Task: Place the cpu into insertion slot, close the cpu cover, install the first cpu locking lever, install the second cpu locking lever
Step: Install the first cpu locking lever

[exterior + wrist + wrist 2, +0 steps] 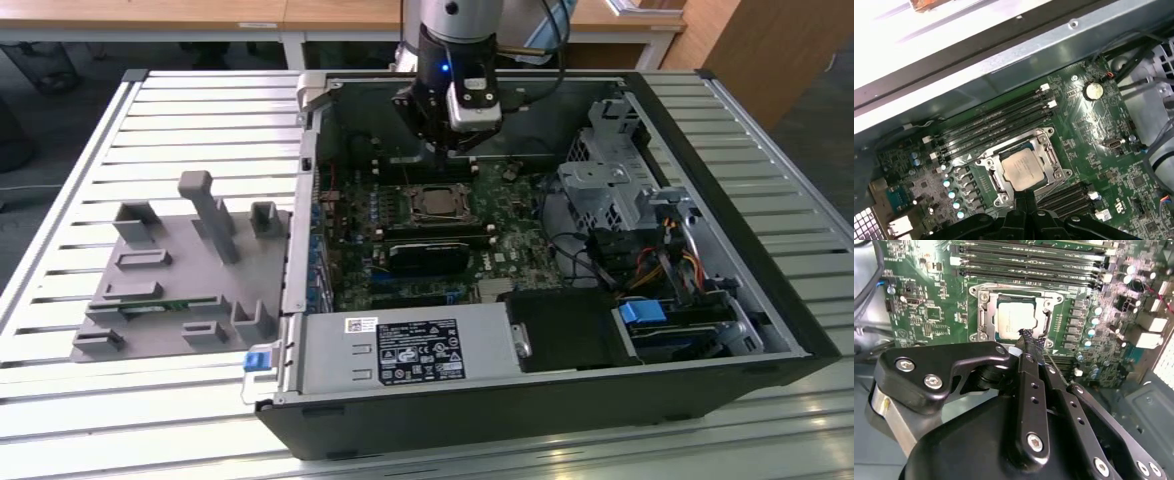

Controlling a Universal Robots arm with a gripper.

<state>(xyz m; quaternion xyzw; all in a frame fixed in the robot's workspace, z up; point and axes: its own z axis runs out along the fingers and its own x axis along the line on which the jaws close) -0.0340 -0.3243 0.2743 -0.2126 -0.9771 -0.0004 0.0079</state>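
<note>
Overhead, the arm stands upright in the computer case (pixel 561 405), gripper (pixel 450 150) pointing down near the insertion slot (pixel 996 181), jaws pinched together on nothing. The cpu (pixel 1021 167) sits in it, the cpu cover (pixel 1050 156) flat around it.

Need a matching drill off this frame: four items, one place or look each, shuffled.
1 cpu
2 memory slots
3 gripper
4 grey fixture

A long black rows
B outside the case, on the exterior view's left
C silvery square framed by the cpu cover
D black, poised at the cpu's corner

Pairs: 1-C, 2-A, 3-D, 4-B
</note>
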